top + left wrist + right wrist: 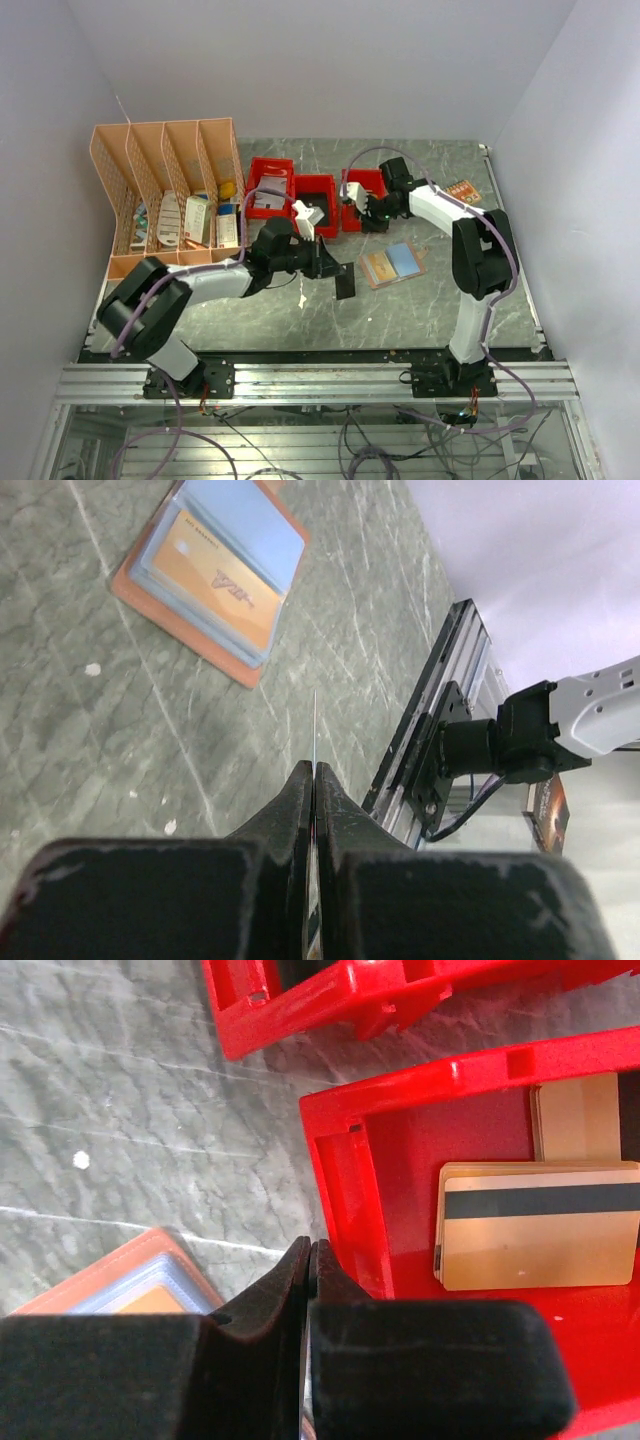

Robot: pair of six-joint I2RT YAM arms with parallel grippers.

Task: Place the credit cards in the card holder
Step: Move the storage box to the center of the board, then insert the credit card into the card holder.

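The card holder (392,264) lies open on the table, tan-brown, with an orange card and a light blue card in its clear pockets. It also shows in the left wrist view (215,575) and at the edge of the right wrist view (110,1285). My left gripper (335,268) is shut on a credit card (346,281), seen edge-on in the left wrist view (315,725), above the table left of the holder. My right gripper (358,200) is shut with nothing seen in it, at the front wall of a red bin (345,1175). That bin holds a stack of tan striped cards (540,1225).
Three red bins (316,203) stand in a row at the back middle. A peach desk organizer (165,195) stands at the back left. A small orange flat thing (463,191) lies at the back right. The table's aluminium rail (440,710) runs along the near edge.
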